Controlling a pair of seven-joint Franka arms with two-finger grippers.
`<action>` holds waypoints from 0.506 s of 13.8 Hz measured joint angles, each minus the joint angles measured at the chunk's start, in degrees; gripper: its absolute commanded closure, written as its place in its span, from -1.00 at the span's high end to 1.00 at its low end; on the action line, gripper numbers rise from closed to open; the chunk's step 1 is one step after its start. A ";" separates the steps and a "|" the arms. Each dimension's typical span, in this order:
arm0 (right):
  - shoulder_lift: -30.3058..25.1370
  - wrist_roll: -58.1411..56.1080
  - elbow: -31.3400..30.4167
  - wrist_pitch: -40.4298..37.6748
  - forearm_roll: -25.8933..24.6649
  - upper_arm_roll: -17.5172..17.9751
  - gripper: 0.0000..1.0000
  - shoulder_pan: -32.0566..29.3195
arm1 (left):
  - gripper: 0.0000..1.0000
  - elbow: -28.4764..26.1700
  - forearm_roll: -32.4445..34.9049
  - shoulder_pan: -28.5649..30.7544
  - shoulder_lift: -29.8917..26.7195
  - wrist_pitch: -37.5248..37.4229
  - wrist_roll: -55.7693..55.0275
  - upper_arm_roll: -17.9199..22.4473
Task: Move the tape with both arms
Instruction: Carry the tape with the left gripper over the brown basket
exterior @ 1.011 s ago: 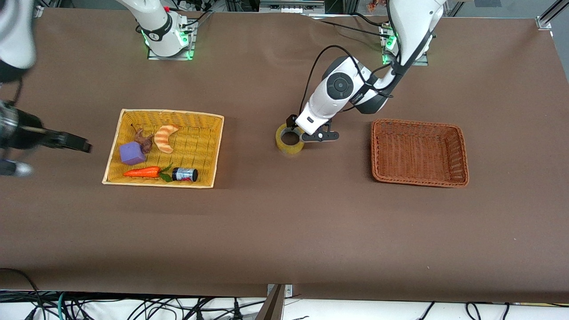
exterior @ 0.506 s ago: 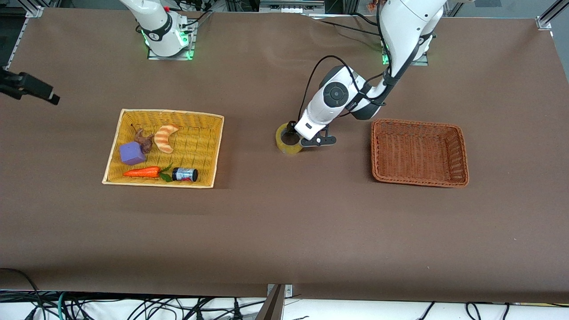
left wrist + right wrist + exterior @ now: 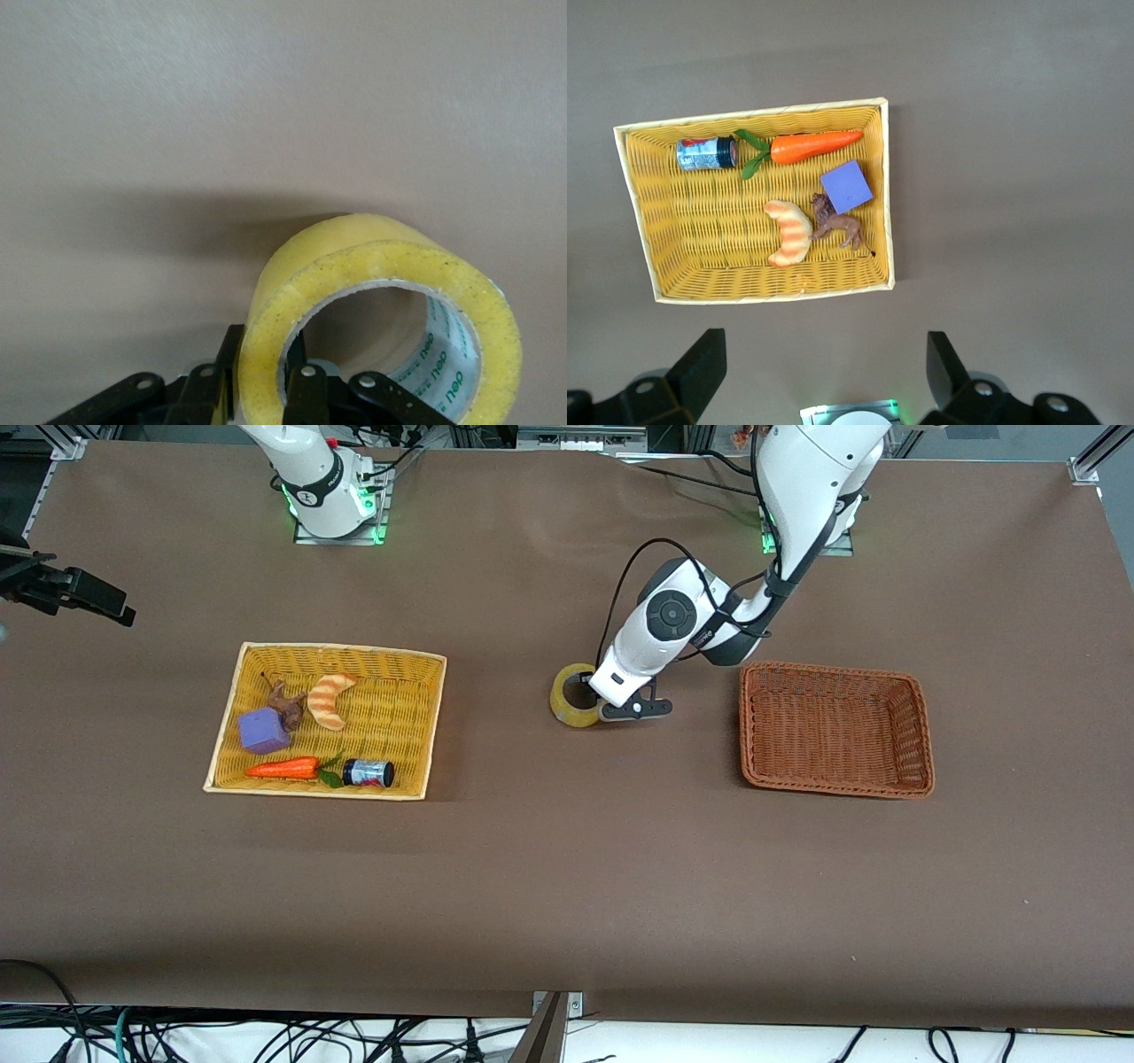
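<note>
While the left gripper (image 3: pixel 595 701) is down at mid-table, its fingers (image 3: pixel 306 394) are clamped on the wall of the tape (image 3: pixel 574 695), one inside the core, one outside. Tape sits on the brown table (image 3: pixel 567 886), tilted, between the yellow basket (image 3: pixel 423 717) and the orange-brown basket (image 3: pixel 833 731). Right gripper (image 3: pixel 824 372) is up in the air over the table near the right arm's end, fingers spread wide, holding nothing; that arm waits. Yellow basket holds a bread toy (image 3: pixel 330 700), purple cube (image 3: pixel 262 732), brown animal figure (image 3: pixel 285 703), carrot (image 3: pixel 285 768) and small dark jar (image 3: pixel 368 772).
</note>
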 measured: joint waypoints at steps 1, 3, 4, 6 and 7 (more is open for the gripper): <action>0.62 -0.10 0.30 0.22 0.00 -0.03 1.00 -0.07 | -1.00 0.24 0.06 0.45 -0.51 -0.92 0.26 0.27; 1.95 -0.25 1.28 0.41 0.00 0.00 1.00 -0.08 | -1.00 0.90 0.09 2.44 -2.86 -4.89 2.18 0.52; 2.43 -0.34 1.67 0.49 0.01 0.12 1.00 -0.07 | -1.00 1.31 0.12 4.16 -4.84 -8.40 4.10 0.59; 2.98 -0.36 2.25 0.62 0.01 0.47 1.00 -0.02 | -1.00 2.05 0.24 9.37 -10.43 -18.19 11.93 0.73; 3.09 -0.36 2.43 0.63 0.01 0.61 1.00 0.02 | -1.00 2.31 0.28 12.14 -13.40 -23.19 16.82 1.06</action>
